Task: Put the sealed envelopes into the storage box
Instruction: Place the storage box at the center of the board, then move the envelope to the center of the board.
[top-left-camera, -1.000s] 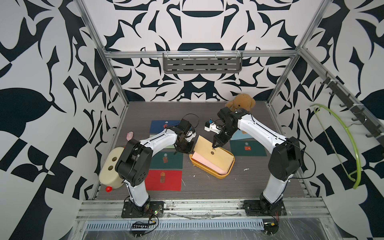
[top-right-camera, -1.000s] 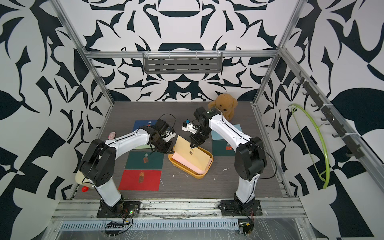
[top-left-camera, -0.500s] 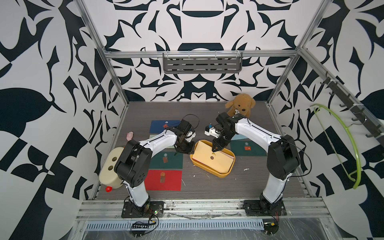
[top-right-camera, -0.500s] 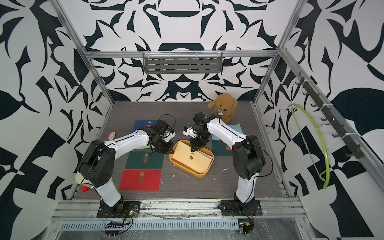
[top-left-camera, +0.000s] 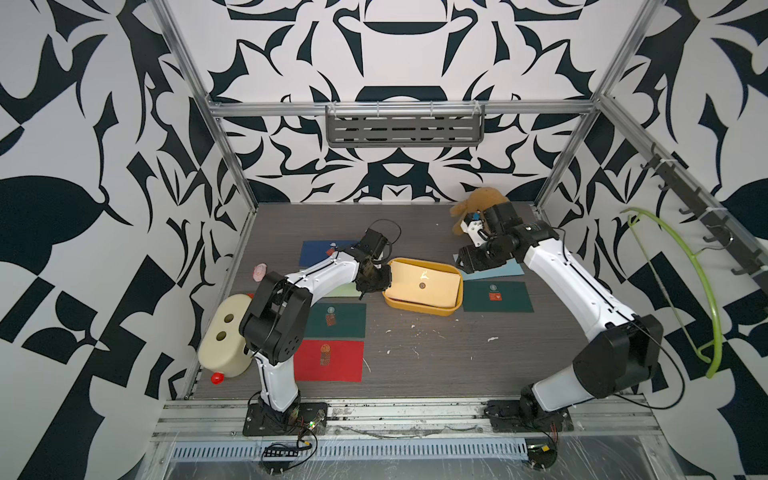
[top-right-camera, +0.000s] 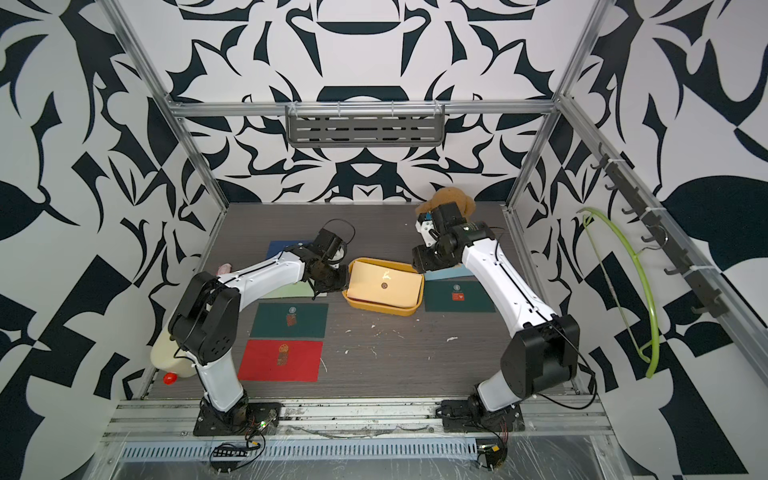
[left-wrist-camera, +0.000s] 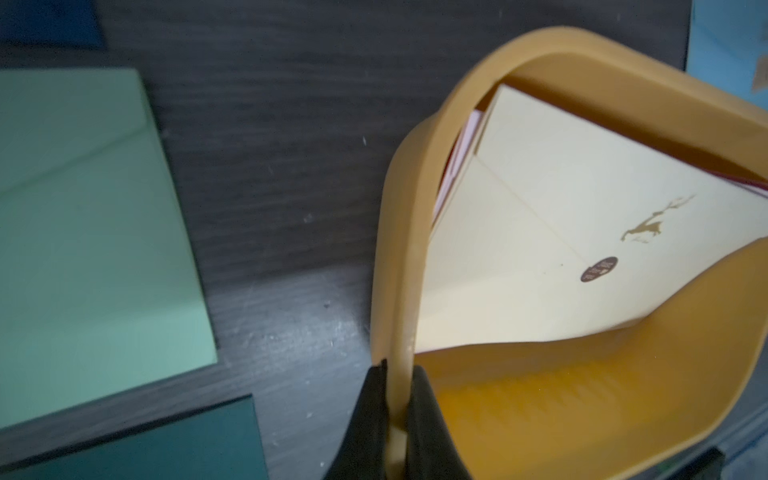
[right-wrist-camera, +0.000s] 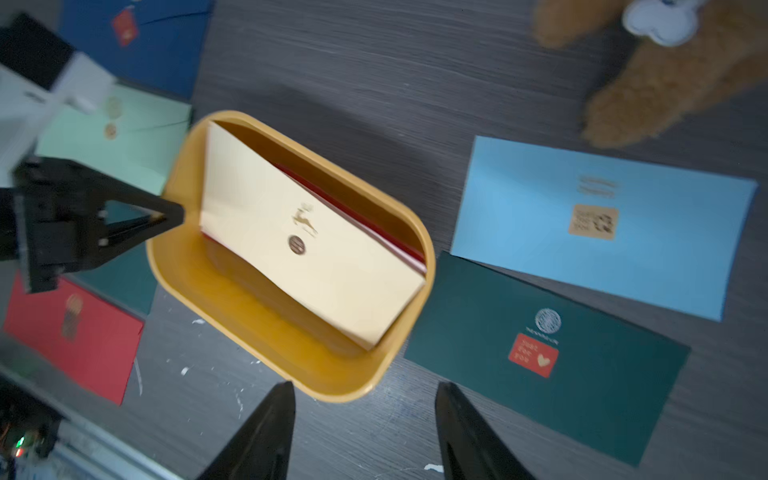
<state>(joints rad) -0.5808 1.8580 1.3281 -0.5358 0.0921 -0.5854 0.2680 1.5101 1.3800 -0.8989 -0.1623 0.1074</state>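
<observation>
The mustard-yellow storage box (top-left-camera: 415, 308) (top-right-camera: 380, 310) sits mid-table. A cream envelope (top-left-camera: 424, 282) (right-wrist-camera: 307, 249) leans inside it over red and pink ones. My left gripper (top-left-camera: 384, 279) (left-wrist-camera: 399, 374) is shut on the box's left rim (left-wrist-camera: 407, 249). My right gripper (top-left-camera: 463, 259) (right-wrist-camera: 365, 384) hangs open and empty just right of the box, over the light blue envelope (top-left-camera: 498, 270). On the table lie navy (top-left-camera: 320, 251), light green (top-left-camera: 343, 291), dark green (top-left-camera: 338, 320), red (top-left-camera: 328, 360) and a second dark green (top-left-camera: 496, 296) envelope.
A brown plush toy (top-left-camera: 473, 203) sits at the back right behind my right wrist. A cream block with two holes (top-left-camera: 226, 334), a red ball (top-left-camera: 217, 377) and a pink item (top-left-camera: 260, 271) line the left edge. A green hanger (top-left-camera: 702, 291) hangs on the right wall.
My right gripper opened, let go of the cream envelope into the box and drew back to the right. The box turned to lie more level. The left gripper kept its hold on the rim.
</observation>
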